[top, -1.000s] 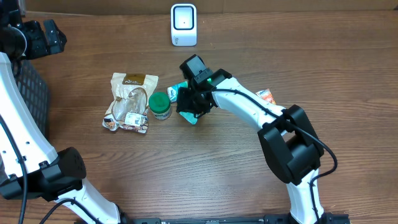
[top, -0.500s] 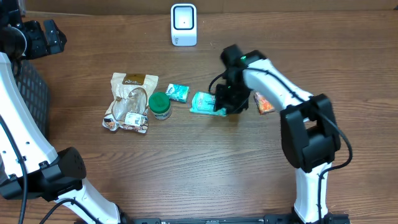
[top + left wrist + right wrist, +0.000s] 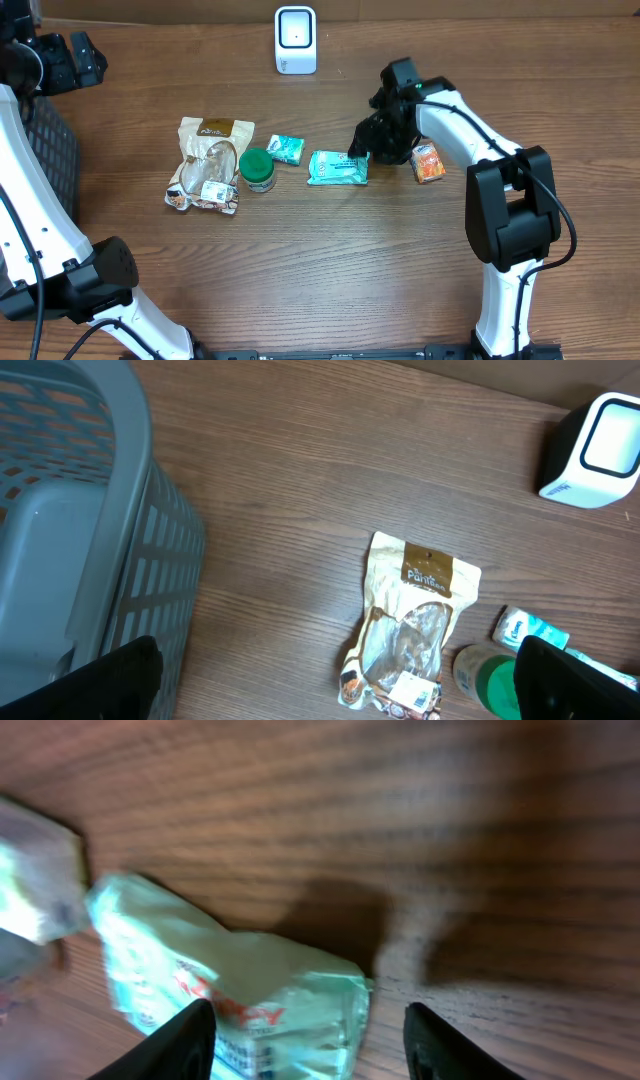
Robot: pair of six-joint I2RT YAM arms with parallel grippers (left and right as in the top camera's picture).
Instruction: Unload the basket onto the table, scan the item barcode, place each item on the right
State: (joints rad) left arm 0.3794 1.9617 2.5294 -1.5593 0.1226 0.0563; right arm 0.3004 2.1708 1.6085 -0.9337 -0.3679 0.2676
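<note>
The right arm stands up from the near right of the table, elbows far, then bends left. Its wrist tips down, so the right gripper [image 3: 372, 141] hangs just above the right end of the teal packet [image 3: 338, 168]. Its jaws are partly spread and grip nothing. In the wrist view the packet lies flat on the wood, below and between the fingers [image 3: 190, 1038]. The scanner [image 3: 296, 40] sits at the far edge, well apart from the packet. An orange packet [image 3: 428, 162] lies just right of the gripper. The left arm reaches to the far left, and the left gripper [image 3: 62, 60] is held high beside the basket [image 3: 90, 540], jaws wide apart and empty.
</note>
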